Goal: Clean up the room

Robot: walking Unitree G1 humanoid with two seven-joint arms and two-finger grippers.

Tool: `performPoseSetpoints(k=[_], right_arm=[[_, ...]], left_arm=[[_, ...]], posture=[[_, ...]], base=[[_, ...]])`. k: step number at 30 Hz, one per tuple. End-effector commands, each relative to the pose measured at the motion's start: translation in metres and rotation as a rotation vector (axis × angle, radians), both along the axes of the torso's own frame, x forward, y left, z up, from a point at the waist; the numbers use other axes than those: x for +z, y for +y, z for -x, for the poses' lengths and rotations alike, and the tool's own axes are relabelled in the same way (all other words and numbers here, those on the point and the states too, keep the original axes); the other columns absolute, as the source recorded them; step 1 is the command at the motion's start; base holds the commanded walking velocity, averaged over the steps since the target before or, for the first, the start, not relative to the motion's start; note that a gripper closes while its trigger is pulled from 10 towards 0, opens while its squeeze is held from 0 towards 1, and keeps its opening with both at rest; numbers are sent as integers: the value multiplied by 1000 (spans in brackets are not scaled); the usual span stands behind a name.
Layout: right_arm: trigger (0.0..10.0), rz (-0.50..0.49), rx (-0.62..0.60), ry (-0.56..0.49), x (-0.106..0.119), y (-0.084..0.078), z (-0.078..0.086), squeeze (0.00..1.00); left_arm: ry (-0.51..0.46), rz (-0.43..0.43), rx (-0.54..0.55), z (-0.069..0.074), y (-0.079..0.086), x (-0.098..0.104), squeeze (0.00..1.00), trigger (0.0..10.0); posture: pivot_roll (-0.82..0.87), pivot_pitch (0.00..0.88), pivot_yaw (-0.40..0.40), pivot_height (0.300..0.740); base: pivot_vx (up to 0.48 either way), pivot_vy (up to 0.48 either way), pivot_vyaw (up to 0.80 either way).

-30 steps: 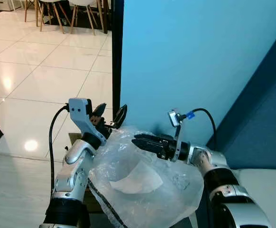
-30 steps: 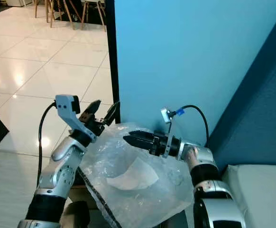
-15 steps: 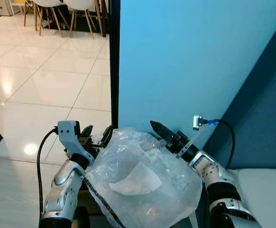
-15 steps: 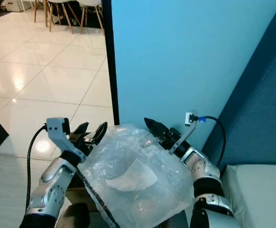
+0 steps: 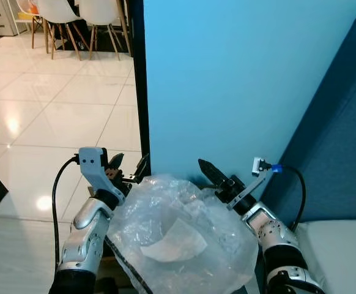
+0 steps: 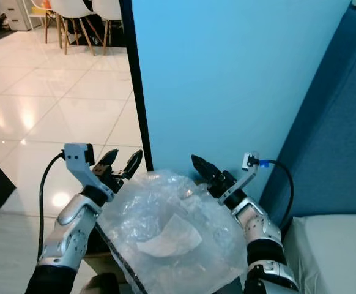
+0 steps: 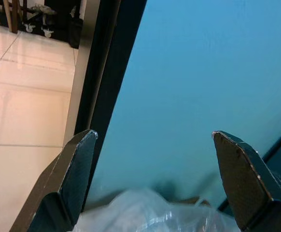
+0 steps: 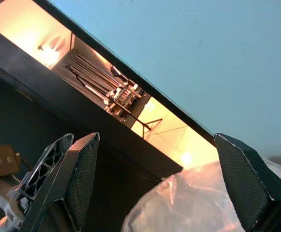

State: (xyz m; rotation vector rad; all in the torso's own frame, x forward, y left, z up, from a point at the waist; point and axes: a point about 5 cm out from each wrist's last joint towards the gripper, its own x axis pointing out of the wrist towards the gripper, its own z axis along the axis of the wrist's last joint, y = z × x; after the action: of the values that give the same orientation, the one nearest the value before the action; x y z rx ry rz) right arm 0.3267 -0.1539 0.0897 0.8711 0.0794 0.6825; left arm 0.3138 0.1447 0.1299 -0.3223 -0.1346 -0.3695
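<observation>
Since a second ago the right hand (image 5: 210,173) has pulled off the top of the bag and swung up to its far right rim, pointing toward the wall, while the left hand (image 5: 130,166) has dropped a little and then risen again at the far left rim; the head camera has also tipped, so more of the chairs shows.

Both hands stand with their black fingers spread apart and gripping nothing, as both wrist views confirm. Between them, close in front of the robot, sits the crumpled clear plastic bag (image 5: 184,239) with a white sheet of paper (image 5: 173,242) lying inside it. The bag appears to lie loosely on a cardboard box, with a dark edge (image 5: 126,263) running along its left side, though what carries it is mostly hidden. It stands just beside the flat turquoise wall panel (image 5: 245,79) and its black edge post (image 5: 138,92), with glossy white floor tiles (image 5: 37,116) to the left and a pale cushion (image 5: 343,245) at the right.

As I judge it, the next move is to gather the bag's mouth. The film is thin, slack and see-through, so a finger could close on air or on a single fold and let it slip. The right hand is near the wall and could knock it. Lifting one side alone could tip the paper out.
</observation>
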Motion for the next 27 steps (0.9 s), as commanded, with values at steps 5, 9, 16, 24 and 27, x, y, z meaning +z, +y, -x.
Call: performPoseSetpoints(k=[5, 9, 16, 24, 27], right_arm=[[10000, 10, 20, -39, 3, 5, 2, 0], [10000, 19, 40, -48, 3, 7, 4, 0], [10000, 76, 83, -58, 0, 9, 8, 0], [10000, 152, 111, -42, -8, 9, 13, 0], [10000, 161, 110, -37, -9, 8, 14, 0]], left_arm=[[16, -7, -10, -3, -7, -3, 0, 10000], [45, -2, 4, -4, -6, -10, 0, 10000], [152, 13, 54, 1, 3, -37, 0, 10000], [317, 74, 169, 22, 24, -81, 0, 10000], [350, 67, 186, 28, 29, -90, 0, 10000]], posture=[[-20, 0, -19, 630], [-24, 0, -22, 640], [-26, 0, -29, 659], [-25, 0, -43, 689], [-25, 0, -45, 699]], base=[[0, 0, 0], [0, 0, 0], [0, 0, 0], [0, 0, 0], [0, 0, 0]])
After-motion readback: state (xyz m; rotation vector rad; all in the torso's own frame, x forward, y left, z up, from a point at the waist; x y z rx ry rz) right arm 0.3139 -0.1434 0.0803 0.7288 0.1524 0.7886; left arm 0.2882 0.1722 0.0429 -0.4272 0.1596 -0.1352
